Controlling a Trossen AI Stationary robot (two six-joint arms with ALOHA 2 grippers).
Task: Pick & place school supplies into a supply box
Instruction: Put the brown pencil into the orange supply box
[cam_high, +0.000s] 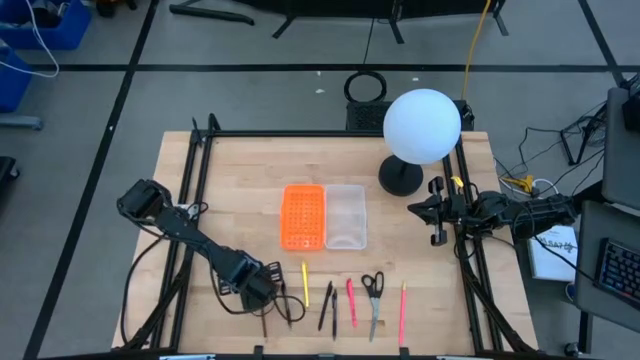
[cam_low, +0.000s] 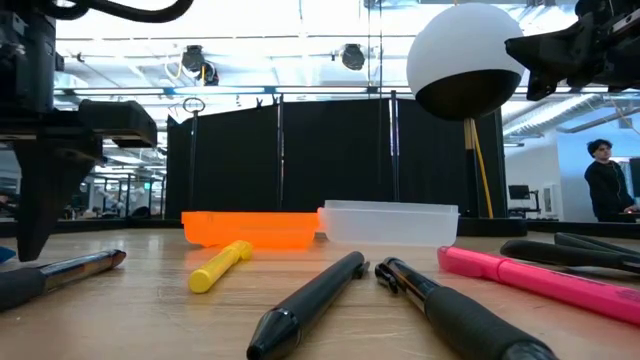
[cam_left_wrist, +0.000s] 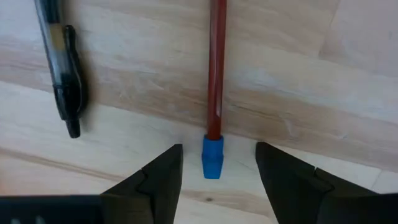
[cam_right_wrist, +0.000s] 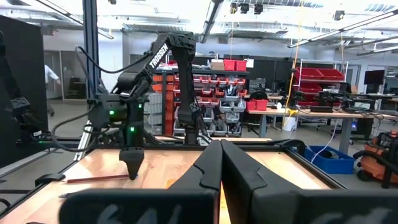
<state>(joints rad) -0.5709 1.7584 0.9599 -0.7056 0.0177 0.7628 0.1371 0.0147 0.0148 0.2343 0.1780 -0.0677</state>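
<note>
My left gripper (cam_high: 262, 290) (cam_left_wrist: 219, 148) is open and points down near the table's near edge. Its fingers stand on either side of the blue-capped end (cam_left_wrist: 212, 157) of a red-brown pencil (cam_left_wrist: 216, 68) lying flat, without touching it. A black pen (cam_left_wrist: 62, 74) lies beside it. More supplies lie in a row on the table: a yellow pencil (cam_high: 305, 283), black pens (cam_high: 326, 305), a pink pen (cam_high: 351, 302), scissors (cam_high: 373, 295) and a pink pencil (cam_high: 402, 305). The supply box lies open, with its orange half (cam_high: 304, 216) and its clear half (cam_high: 345, 215). My right gripper (cam_high: 437, 212) (cam_right_wrist: 219, 146) waits shut, raised above the table's right side.
The white globe lamp (cam_high: 422, 125) stands on its dark base (cam_high: 400, 178) at the far right, between the box and my right arm. A black frame rail (cam_high: 190, 200) runs along the table's left side. A person (cam_low: 605, 180) stands in the room beyond.
</note>
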